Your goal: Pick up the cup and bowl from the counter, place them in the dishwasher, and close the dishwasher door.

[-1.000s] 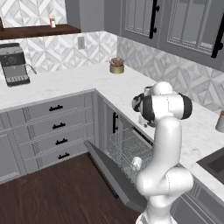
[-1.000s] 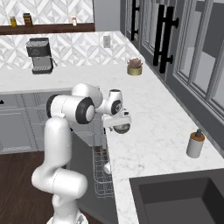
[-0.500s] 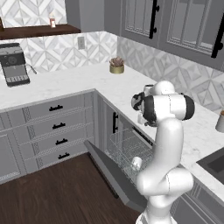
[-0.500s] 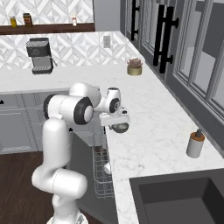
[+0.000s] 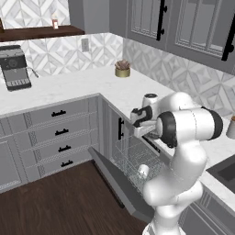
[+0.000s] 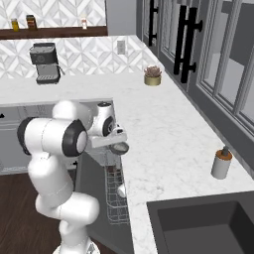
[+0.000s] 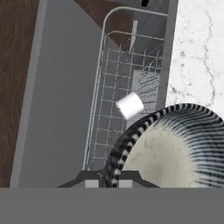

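**Marble table, open dishwasher, bowl pinched at the edge**

White marble table [image 6: 163, 134] wraps an L-shaped kitchen corner. One dishwasher [image 5: 137, 158] sits under it, and everything below is placed relative to that dishwasher. Its one door [image 5: 114, 181] hangs fully down in front, dark inner face up. One wire rack [image 7: 127, 92] is pulled out over the door. One cup [image 7: 130, 105] lies on its side in that rack, pale and small. One bowl [image 7: 175, 144] is held in the air over the table's edge, next to the rack, striped dark outside and speckled pale inside. One gripper [image 6: 119, 145] is closed on the bowl's near rim, as the hand view shows.

Judging from this, the cup is already loaded and the bowl comes next. The grip is thin, on the rim alone, so the bowl could swing or slip out when moved. Dropped from here, it might strike the cup or miss the rack and land on the door.
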